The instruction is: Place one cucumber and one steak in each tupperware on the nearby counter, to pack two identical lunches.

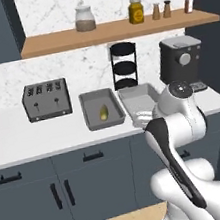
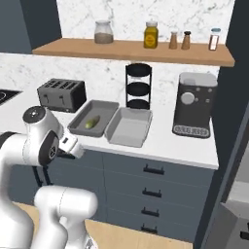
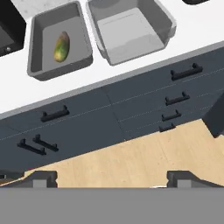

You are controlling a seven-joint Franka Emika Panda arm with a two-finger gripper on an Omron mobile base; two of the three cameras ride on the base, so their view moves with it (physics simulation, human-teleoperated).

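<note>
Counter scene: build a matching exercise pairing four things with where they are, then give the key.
Things:
1. cucumber
2. toaster
3. coffee machine
4. jars

Places:
A. on the wooden shelf above the counter
B. at the counter's right end
C. inside the left tupperware
D. left of both tupperware

Pairs: 1-C, 2-D, 3-B, 4-A. The right tupperware holds nothing.

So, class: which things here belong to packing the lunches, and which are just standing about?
Belongs to the job:
- left tub
- cucumber lying in it
- right tub
- counter
- open gripper

Just standing about:
- toaster
- coffee machine
- black rack
- shelf jars
</note>
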